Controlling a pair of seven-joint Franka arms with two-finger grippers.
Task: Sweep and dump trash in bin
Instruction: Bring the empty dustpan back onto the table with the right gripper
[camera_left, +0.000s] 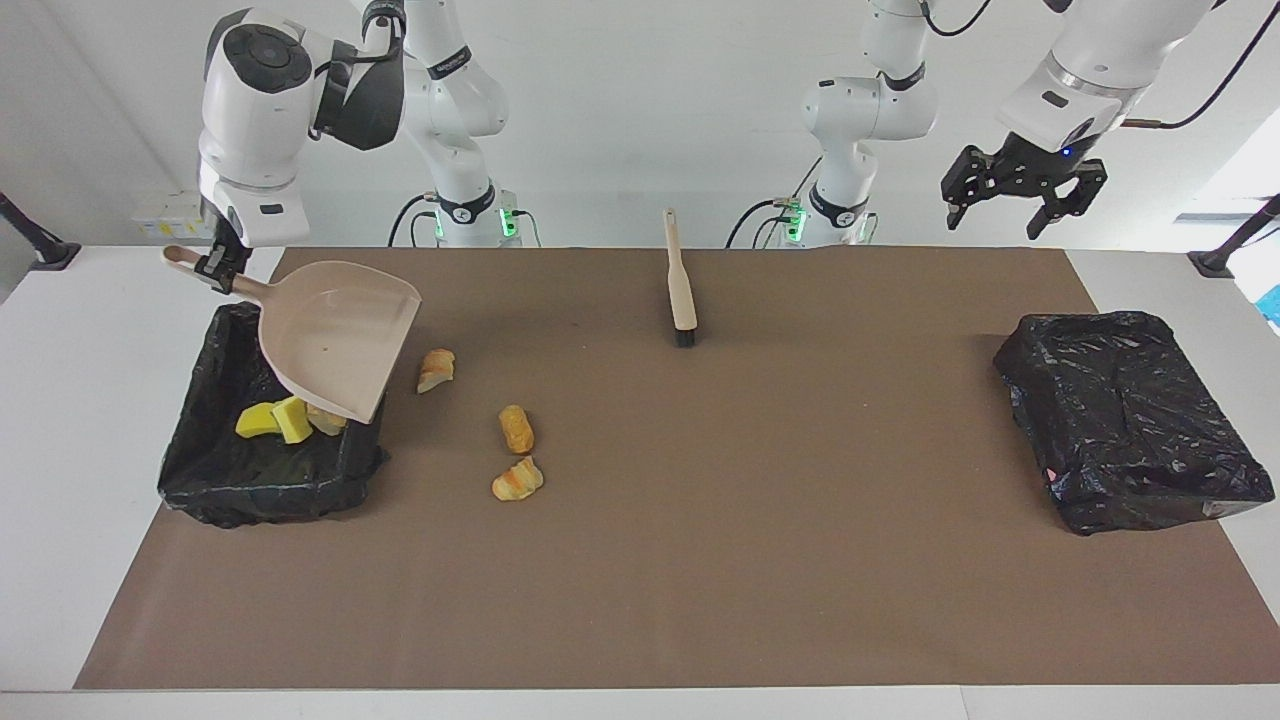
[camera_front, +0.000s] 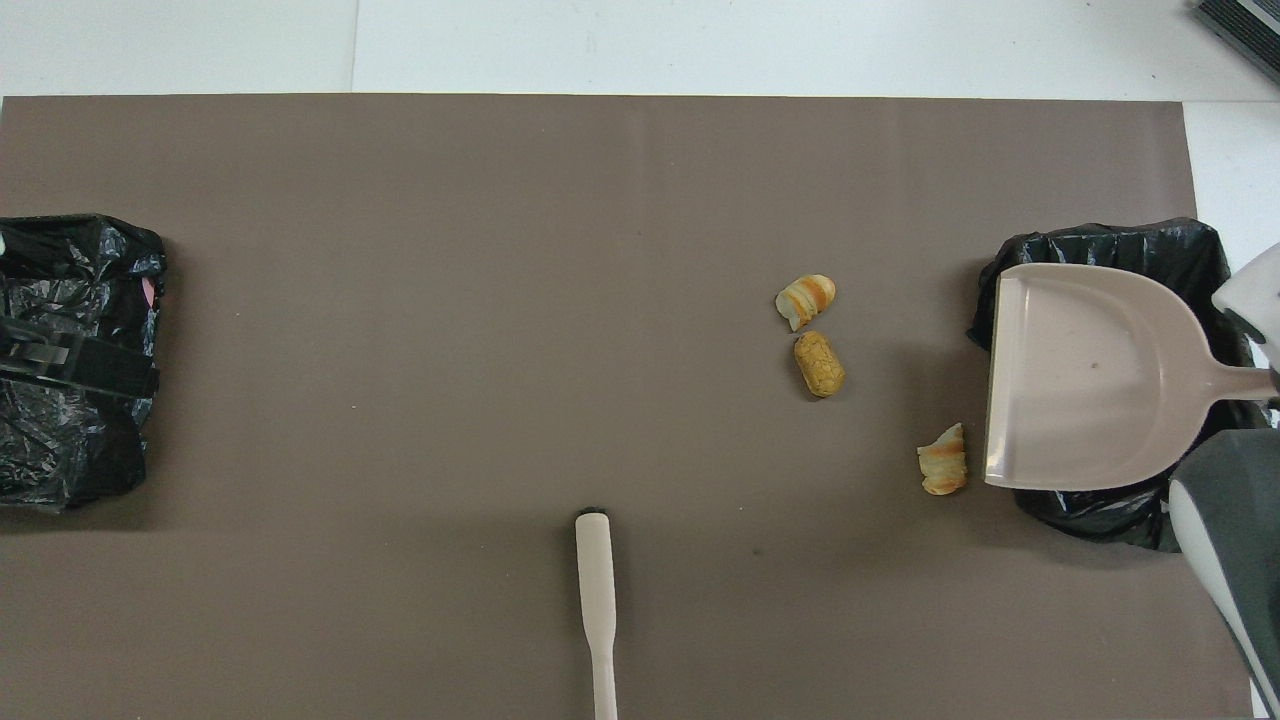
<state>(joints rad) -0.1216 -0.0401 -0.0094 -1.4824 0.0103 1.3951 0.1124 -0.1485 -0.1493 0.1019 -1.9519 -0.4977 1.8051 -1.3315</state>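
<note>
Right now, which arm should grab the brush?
The left. Its claw hangs open, holding nothing, while the right claw is shut on the dustpan over the bin. The brush lies untouched.

beige dustpan, black bin — yellow sponges
</note>
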